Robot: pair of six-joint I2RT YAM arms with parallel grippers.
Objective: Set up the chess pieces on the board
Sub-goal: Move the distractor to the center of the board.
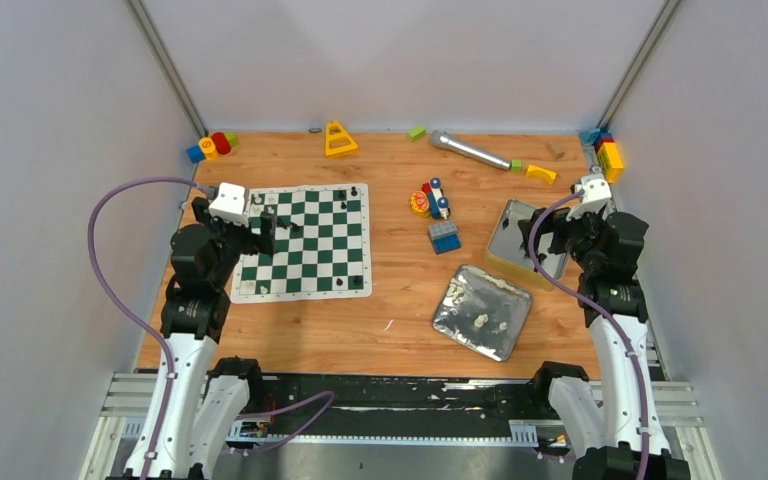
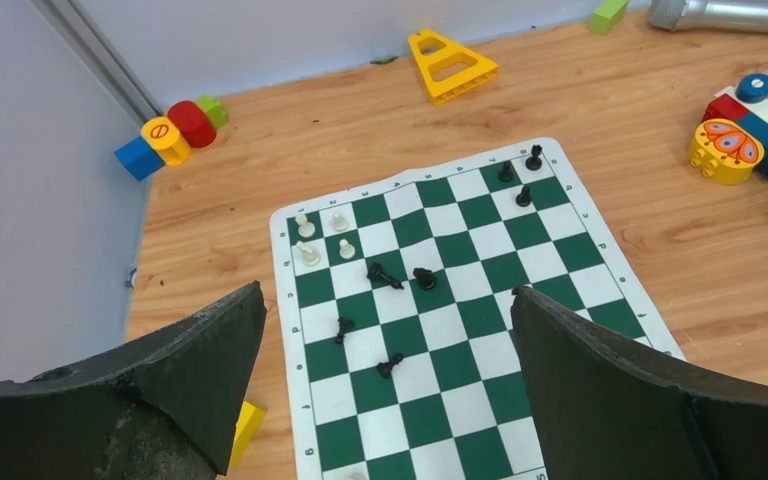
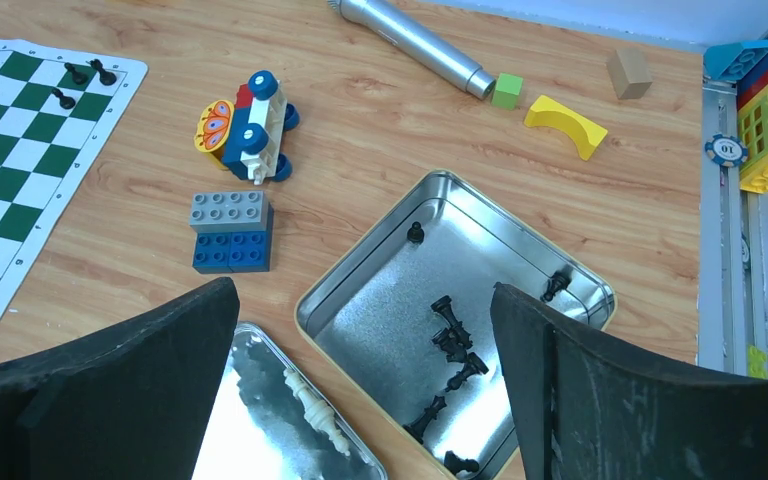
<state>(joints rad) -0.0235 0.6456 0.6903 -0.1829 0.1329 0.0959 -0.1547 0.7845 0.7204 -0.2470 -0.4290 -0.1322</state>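
You had the left claw and right claw wide open, empty; those tiny chess pieces looked light and slick, best pinched mid-stem.

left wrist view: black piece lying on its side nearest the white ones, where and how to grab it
Pinch the fallen black piece across its thin middle, coming straight down from above. It lies flat on the board, its length running diagonally, so the jaws should probably close crosswise to that. Another black piece sits close on its right, so keep clear of that end.
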